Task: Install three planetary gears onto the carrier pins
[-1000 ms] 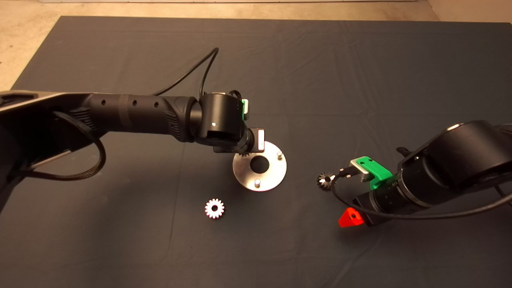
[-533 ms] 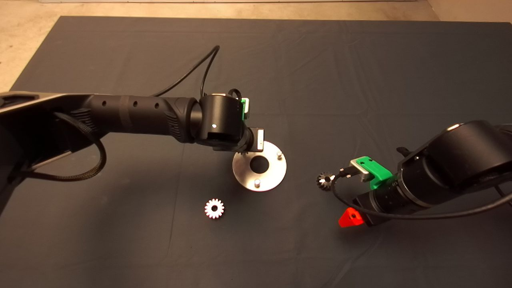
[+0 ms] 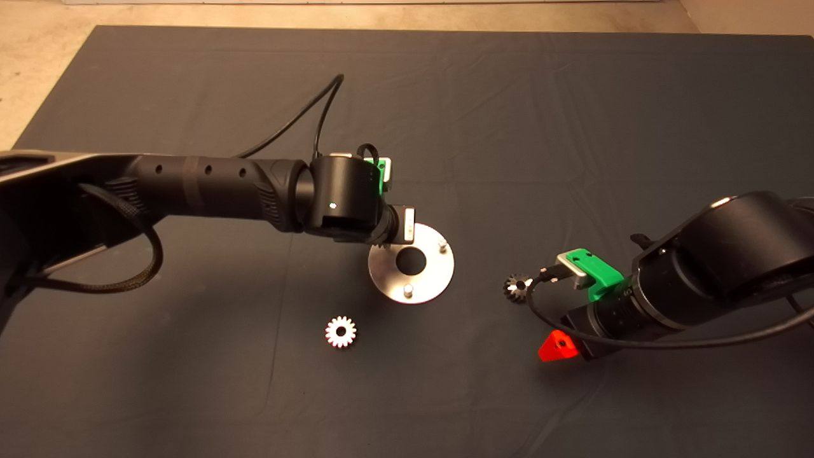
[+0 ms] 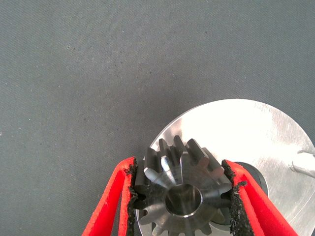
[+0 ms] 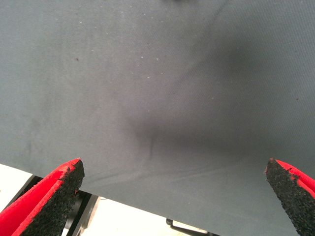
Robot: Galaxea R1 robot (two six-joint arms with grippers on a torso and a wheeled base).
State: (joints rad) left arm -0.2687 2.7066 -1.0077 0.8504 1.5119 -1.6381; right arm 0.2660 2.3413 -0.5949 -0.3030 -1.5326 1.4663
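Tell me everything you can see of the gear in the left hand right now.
The gear is small, of shiny grey metal, with a ring of blunt teeth around a round centre hole. The left hand clamps it, one black-padded red finger pressed into the teeth on each side. Its flat face is turned to the wrist camera. It sits over the rim of the round plate; whether it rests on a pin is hidden. In the head view the left wrist covers nearly all of it.

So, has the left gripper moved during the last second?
Yes. The left gripper, shut on a gear, shifted slightly toward the picture's left and down, compared with the loose white gear on the mat.
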